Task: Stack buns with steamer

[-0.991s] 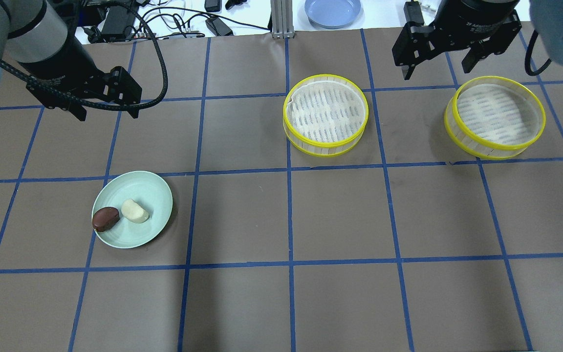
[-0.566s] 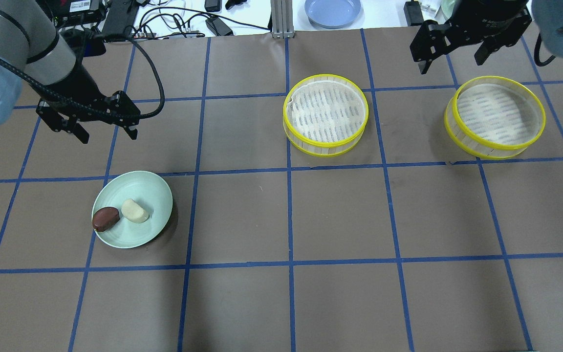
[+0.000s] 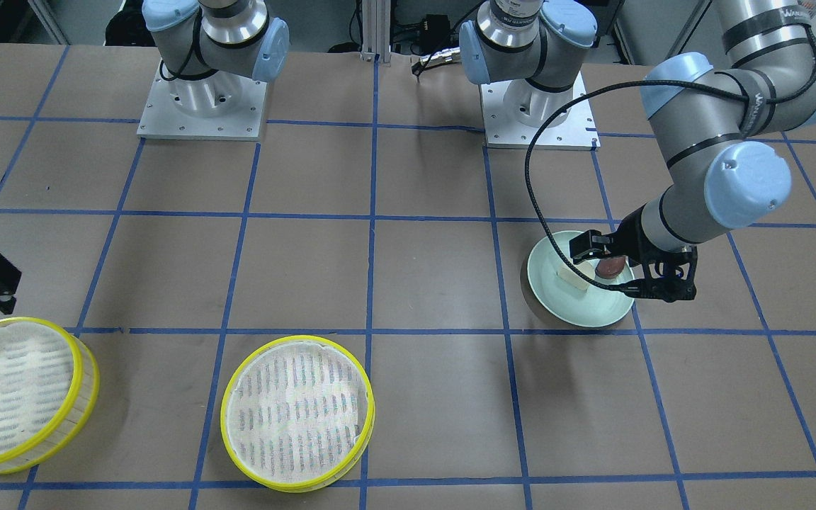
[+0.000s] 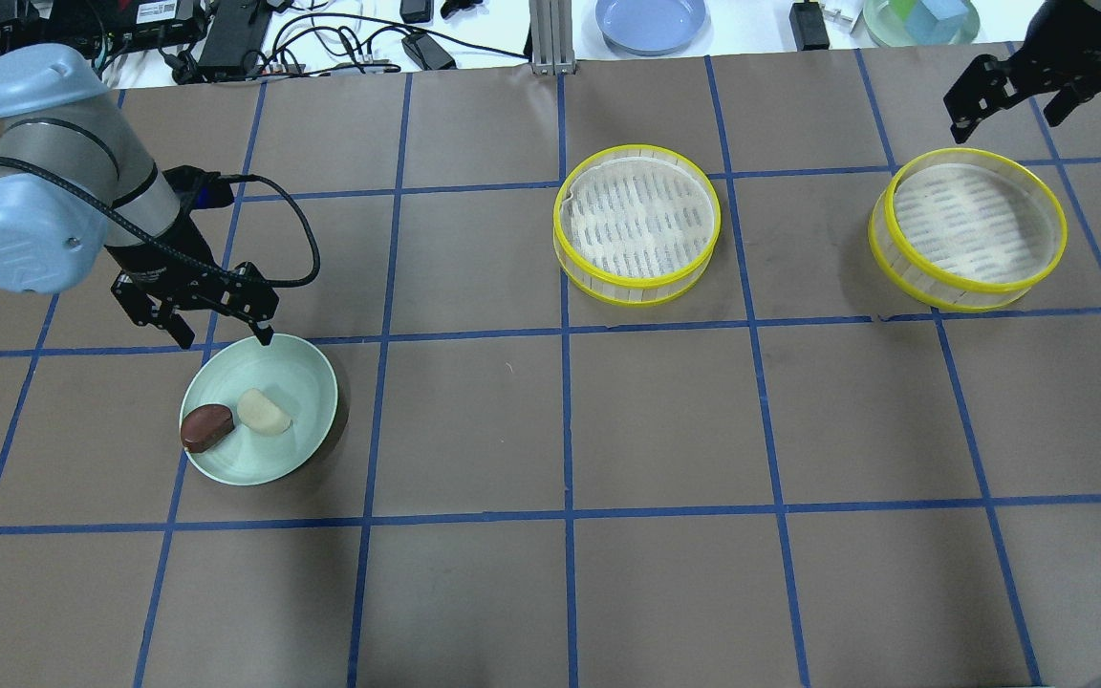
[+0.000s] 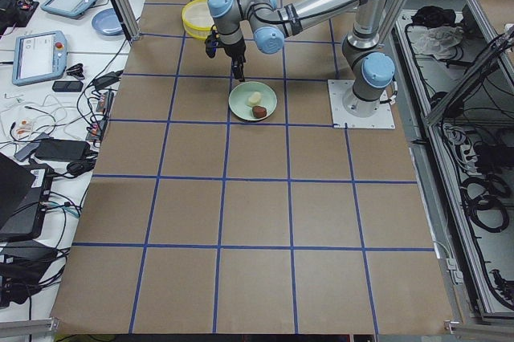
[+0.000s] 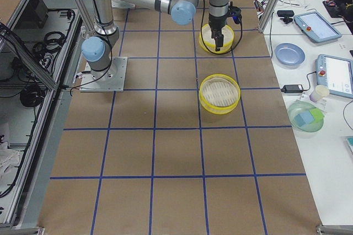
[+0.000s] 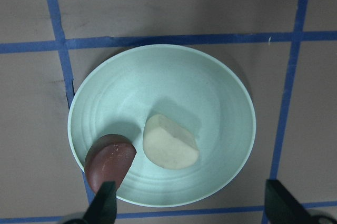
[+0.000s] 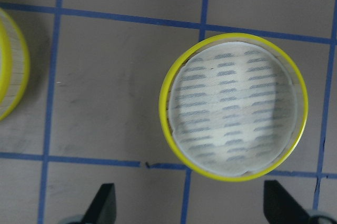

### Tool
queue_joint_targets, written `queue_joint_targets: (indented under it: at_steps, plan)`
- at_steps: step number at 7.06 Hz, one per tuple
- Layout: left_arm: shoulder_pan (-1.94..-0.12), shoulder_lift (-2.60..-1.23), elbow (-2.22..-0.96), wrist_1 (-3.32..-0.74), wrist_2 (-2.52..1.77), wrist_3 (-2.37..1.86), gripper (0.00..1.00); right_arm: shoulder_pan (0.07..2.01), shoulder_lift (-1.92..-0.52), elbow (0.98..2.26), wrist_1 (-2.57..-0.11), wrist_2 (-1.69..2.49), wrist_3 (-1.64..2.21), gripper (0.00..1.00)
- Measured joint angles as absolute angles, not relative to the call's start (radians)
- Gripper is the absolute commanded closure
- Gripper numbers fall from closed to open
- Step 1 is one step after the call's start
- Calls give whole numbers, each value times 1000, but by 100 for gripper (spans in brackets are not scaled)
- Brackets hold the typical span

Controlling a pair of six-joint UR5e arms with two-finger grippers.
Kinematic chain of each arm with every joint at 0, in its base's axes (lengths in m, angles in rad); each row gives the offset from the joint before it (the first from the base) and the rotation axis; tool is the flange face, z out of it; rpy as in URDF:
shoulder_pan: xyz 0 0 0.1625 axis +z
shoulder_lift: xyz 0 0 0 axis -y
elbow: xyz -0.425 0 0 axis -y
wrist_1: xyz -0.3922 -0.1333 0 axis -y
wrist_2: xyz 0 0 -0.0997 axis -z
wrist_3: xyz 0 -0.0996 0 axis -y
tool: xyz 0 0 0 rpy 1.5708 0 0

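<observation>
Two buns sit just beside each other on a pale green plate (image 4: 307,377) on the robot's left half of the table (image 4: 665,430). The brown bun (image 4: 206,427) lies at the plate's edge and the white bun (image 4: 264,412) nearer its middle. The left claw (image 4: 224,336) hangs over the plate with its jaws spread wide and nothing gripped between them. From the left wrist camera both buns show below it, the brown bun close under one fingertip (image 7: 105,205), though how high the claw hangs above them cannot be told. Two yellow-rimmed steamer trays, each with a white mesh floor, stand well apart from each other on the other half of the table. The middle tray (image 4: 636,225) is near the table's centre line and the outer tray (image 4: 971,227) is farther to the robot's right. The right claw (image 4: 1004,122) is raised near the outer tray, its jaws likewise spread and gripping nothing.
</observation>
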State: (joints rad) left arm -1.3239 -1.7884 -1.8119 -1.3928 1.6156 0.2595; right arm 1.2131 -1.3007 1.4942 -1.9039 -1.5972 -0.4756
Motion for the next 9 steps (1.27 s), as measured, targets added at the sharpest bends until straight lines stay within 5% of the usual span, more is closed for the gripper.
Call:
queue_joint_targets:
  at_steps: [2,4,5,6,8,9]
  plan:
    - [-1323,-1873,-1828,-1392,1642,260,0,1123,-1202,1494,-2020,-1574,-597,0]
    - [-1323,-1944,-1830,-1389,1641,258,40,1062,-1141,1494,-2083,-1561,-671,1]
    - [-1323,-1968,-1829,-1386,1640,258,83,1051,-1109,1494,-2106,-1554,-685,7]
    - [-1323,-1981,-1827,-1385,1641,258,100,1047,-1072,1494,-2139,-1546,-696,10]
    - [-1324,-1991,-1816,-1383,1645,258,100,1023,-1017,1494,-2200,-1525,-738,9]
    - [-1324,-1988,-1807,-1372,1645,258,100,1005,-996,1492,-2229,-1501,-770,20]
